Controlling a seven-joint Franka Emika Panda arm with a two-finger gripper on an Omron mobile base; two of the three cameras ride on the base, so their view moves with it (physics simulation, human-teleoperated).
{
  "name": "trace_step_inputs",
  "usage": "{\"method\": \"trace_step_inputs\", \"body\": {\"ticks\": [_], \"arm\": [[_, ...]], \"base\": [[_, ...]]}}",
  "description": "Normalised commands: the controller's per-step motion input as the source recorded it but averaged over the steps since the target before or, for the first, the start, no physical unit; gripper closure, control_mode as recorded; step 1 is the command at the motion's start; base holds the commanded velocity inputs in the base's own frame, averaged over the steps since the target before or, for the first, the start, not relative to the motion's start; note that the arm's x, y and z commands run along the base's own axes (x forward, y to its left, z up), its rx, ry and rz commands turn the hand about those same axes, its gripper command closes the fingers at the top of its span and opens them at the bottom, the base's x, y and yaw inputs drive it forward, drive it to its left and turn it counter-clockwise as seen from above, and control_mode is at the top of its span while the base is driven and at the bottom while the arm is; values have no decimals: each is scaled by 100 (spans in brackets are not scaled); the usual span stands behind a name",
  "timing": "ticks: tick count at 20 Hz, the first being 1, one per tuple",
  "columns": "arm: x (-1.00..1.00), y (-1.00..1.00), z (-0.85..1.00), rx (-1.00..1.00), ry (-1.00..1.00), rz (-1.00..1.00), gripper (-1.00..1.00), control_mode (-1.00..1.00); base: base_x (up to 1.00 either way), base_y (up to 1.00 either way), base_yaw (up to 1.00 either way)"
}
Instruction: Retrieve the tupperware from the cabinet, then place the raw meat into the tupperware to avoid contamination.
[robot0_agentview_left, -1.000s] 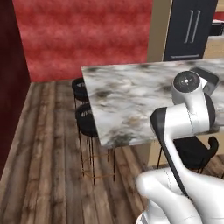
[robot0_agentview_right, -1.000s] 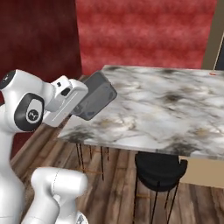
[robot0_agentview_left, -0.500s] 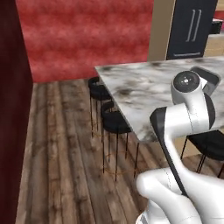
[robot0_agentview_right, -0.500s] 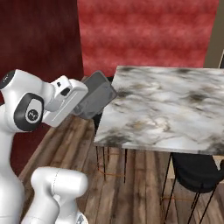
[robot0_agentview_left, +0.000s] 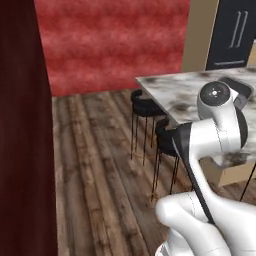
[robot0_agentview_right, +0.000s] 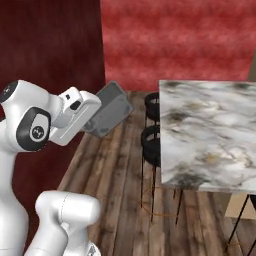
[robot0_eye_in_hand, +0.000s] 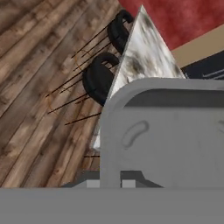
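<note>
A grey tupperware (robot0_agentview_right: 109, 109) is held up in front of the arm, tilted, with my gripper (robot0_agentview_right: 94, 116) shut on its rim. In the hand view the tupperware (robot0_eye_in_hand: 170, 131) is seen close up, open side toward the camera, with the gripper (robot0_eye_in_hand: 110, 182) at its lower edge. A dark sliver of the tupperware (robot0_agentview_left: 236, 90) shows behind the arm's upper joint in the left base view. It hangs over the wooden floor, left of the marble counter. The raw meat and the cabinet are out of view.
The marble-topped counter (robot0_agentview_right: 210, 130) (robot0_agentview_left: 180, 90) stands to the right, with two black stools (robot0_agentview_right: 151, 142) (robot0_agentview_left: 166, 134) along its left side. A dark red wall (robot0_agentview_left: 22, 125) rises close on the left. A tan panel (robot0_agentview_left: 199, 35) stands beside a dark door at the back.
The whole picture has shifted: the counter and stools have slid to the right as the base turned. The gripper keeps the tupperware in the same grip.
</note>
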Motion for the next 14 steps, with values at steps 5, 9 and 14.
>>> {"method": "trace_step_inputs", "body": {"ticks": [5,9,14], "arm": [[0,0,0,0,0,0,100,100],[0,0,0,0,0,0,100,100],[0,0,0,0,0,0,100,100]], "base": [[46,74,13],[67,57,9],[91,27,3]]}}
